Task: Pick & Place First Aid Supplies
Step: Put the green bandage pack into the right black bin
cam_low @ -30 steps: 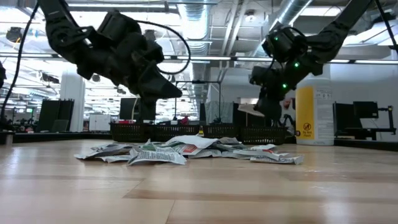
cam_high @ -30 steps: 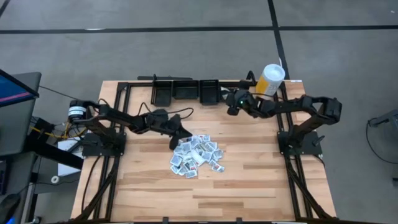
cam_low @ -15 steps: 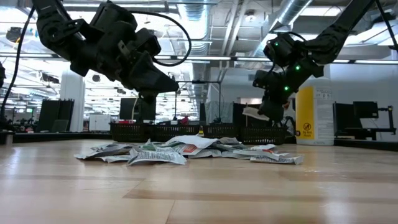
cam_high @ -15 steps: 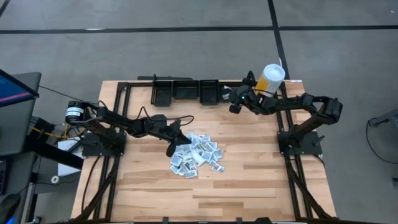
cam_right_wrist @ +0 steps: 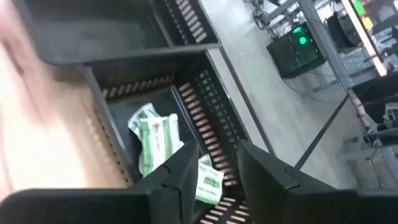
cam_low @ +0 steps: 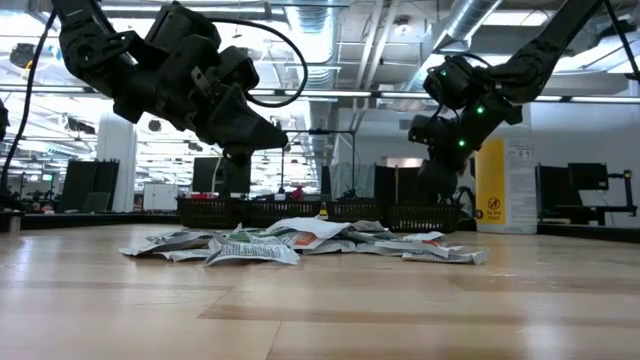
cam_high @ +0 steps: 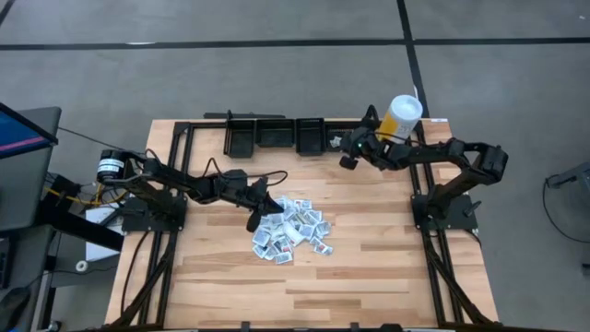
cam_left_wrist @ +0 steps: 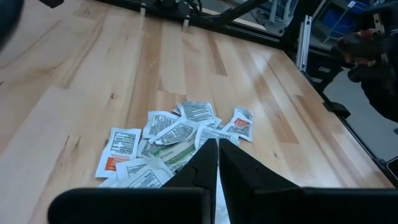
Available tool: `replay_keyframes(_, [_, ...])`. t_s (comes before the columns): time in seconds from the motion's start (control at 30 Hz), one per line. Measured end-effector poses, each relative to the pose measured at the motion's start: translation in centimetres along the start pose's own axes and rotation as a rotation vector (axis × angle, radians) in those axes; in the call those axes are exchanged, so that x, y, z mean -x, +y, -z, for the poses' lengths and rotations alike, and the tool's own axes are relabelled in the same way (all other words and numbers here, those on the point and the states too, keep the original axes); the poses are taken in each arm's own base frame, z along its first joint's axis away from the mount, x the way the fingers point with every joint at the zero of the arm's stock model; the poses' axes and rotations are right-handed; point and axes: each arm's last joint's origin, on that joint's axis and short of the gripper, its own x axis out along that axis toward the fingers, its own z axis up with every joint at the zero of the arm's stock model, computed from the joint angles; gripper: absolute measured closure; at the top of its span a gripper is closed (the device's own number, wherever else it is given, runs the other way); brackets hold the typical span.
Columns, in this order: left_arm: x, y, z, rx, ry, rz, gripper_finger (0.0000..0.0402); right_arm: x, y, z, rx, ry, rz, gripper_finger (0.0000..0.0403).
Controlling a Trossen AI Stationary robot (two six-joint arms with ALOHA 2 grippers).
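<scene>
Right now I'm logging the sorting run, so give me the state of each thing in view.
Left gripper: shut, empty, over the pile.
Right gripper: open, above the right-hand black slotted bin.
Green-striped white packets: lying inside that bin.
Pile of white printed packets: loose, overlapping, mid-table.
Tall white-and-yellow canister: upright at the table's far right corner.

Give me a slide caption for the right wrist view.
Right hand open above a black bin holding green-striped packets.

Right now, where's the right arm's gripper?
In the high view the right gripper hangs at the table's far edge, beside the rightmost black bin, left of the canister.
</scene>
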Motion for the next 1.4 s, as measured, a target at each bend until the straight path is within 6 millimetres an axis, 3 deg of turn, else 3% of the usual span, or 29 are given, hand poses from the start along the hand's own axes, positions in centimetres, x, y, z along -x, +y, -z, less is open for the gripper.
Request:
replay_keyframes(0.37, [0.7, 0.5, 1.5, 0.021, 0.042, -0.025, 0.0385, 1.0, 1.4, -0.8, 0.024, -0.023, 0.005, 0.0301])
replay_keyframes(0.57, [1.5, 0.7, 1.6, 0.022, 0.029, -0.041, 0.0385, 2.1, 3.2, -1.5, 0.037, -0.066, -0.051, 0.0301])
replay_keyframes(0.7, [2.2, 0.5, 1.1, 0.01, -0.004, -0.041, 0.0385, 3.4, 5.1, -2.2, 0.077, -0.148, -0.194, 0.0301])
replay_keyframes(1.0, [3.4, 0.2, 1.1, -0.052, -0.037, -0.067, 0.0385, 6.2, 8.8, -2.9, 0.148, -0.355, -0.736, 0.0301])
replay_keyframes(1.4, [4.1, 0.4, 3.0, -0.029, 0.017, -0.1, 0.0385, 6.9, 9.1, -4.0, 0.073, -0.445, -0.766, 0.0301])
